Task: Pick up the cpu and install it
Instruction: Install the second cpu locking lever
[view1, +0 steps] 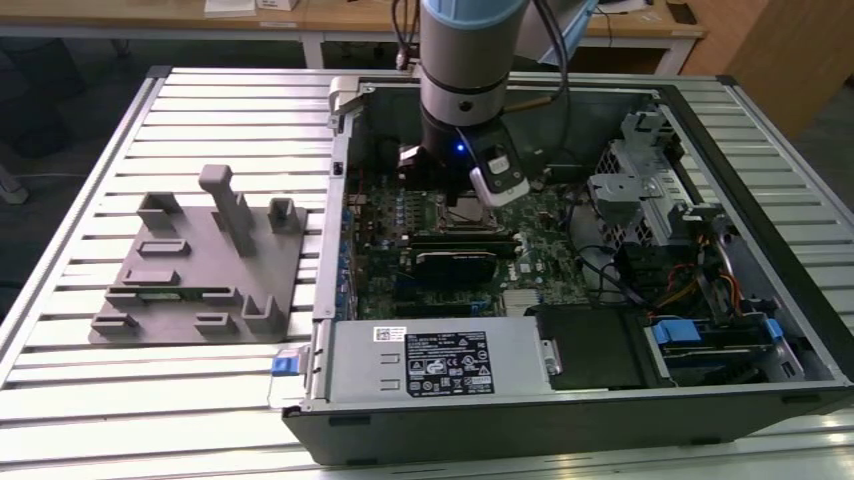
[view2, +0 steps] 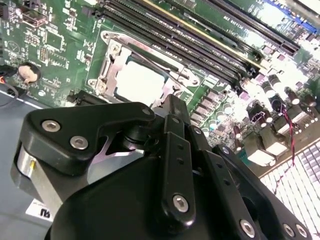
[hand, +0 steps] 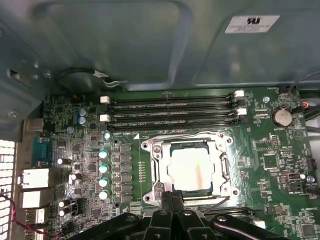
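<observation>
I see the cpu (hand: 192, 169) lying flat and square in the motherboard's socket frame (hand: 152, 172), directly beneath and just ahead of my tool (hand: 172, 210); its fingers look pressed together, holding nothing.

arm (view1: 461, 60): silver-grey, pale blue joint cap; black wrist | gripper (view2: 172, 107): black linkages; silver screws
</observation>
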